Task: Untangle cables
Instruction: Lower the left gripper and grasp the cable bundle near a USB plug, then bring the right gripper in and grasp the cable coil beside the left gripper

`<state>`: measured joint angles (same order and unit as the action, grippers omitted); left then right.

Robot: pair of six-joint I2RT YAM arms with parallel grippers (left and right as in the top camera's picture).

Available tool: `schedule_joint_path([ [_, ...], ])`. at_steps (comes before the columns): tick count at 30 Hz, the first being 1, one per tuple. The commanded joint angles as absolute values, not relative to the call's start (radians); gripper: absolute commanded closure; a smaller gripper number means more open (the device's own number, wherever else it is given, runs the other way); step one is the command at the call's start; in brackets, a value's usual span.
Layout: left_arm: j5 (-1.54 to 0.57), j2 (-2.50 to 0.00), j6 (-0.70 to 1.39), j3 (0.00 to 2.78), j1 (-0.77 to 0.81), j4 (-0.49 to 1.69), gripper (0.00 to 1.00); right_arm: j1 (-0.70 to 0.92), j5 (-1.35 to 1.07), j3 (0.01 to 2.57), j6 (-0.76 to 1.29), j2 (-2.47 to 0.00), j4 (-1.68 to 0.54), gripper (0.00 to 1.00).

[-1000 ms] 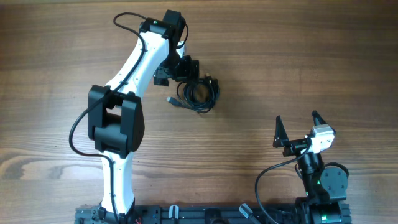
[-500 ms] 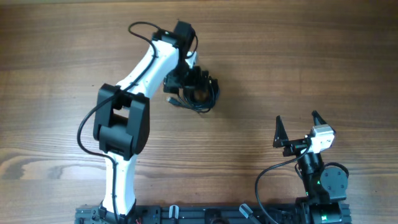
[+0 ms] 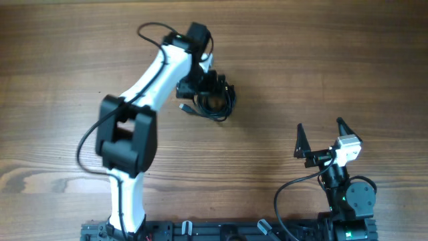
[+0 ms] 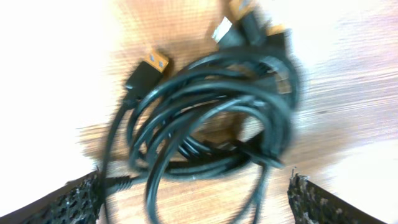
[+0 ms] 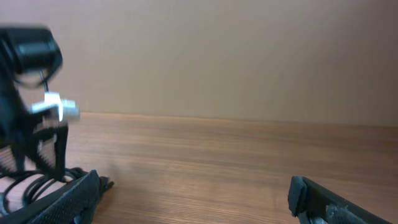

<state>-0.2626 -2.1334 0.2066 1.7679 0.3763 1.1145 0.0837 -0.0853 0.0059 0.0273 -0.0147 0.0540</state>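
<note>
The cables (image 3: pixel 215 102) lie as one tangled coil of thin black cords on the wooden table, with a small plug (image 3: pixel 183 108) sticking out to the left. My left gripper (image 3: pixel 208 88) hovers right over the coil's upper edge, open. In the left wrist view the cables (image 4: pixel 211 118) fill the frame, blurred, with an orange-tipped plug (image 4: pixel 151 67) at upper left and more plugs (image 4: pixel 249 25) at the top. The left gripper (image 4: pixel 196 200) straddles the coil's near loops with nothing pinched. My right gripper (image 3: pixel 319 126) stands open far from the coil, at lower right.
The right wrist view shows bare wood between the open right gripper (image 5: pixel 193 200), with the left arm (image 5: pixel 31 81) and a bit of the cables (image 5: pixel 28 182) at far left. The arm bases (image 3: pixel 227 231) line the table's near edge.
The left arm swung to the right and brought its gripper over the cable coil, then held there while its elbow shifted slightly. The right arm has stayed still.
</note>
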Motion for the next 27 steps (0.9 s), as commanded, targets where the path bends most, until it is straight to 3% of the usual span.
schedule_joint_path([
  [1, -0.28, -1.957, 0.202, 1.781, 0.351, 1.108, 0.09, 0.086, -0.234, 0.02, 0.107, -0.005, 0.068, 0.0],
  [3, -0.28, -1.917, 0.217, 1.781, 0.35, 1.116, 0.18, 0.086, -0.251, 0.045, 0.153, -0.006, 0.067, 0.0],
  [6, -0.28, -1.887, 0.218, 1.781, 0.351, 1.133, 0.66, 0.086, -0.249, 0.113, 0.164, -0.028, 0.066, 0.0],
  [9, -0.28, -1.886, 0.258, 1.78, 0.351, 1.168, 0.95, 0.086, -0.25, 0.226, 0.162, -0.097, 0.048, 0.0],
  [20, -0.237, -1.898, 0.331, 1.743, 0.351, 1.264, 0.96, 0.086, -0.369, 0.856, 0.112, -0.653, -0.325, 0.0],
  [27, -0.236, -1.898, 0.361, 1.578, 0.351, 1.145, 0.96, 0.086, -0.454, 1.121, 0.117, -0.973, -0.57, 0.0],
])
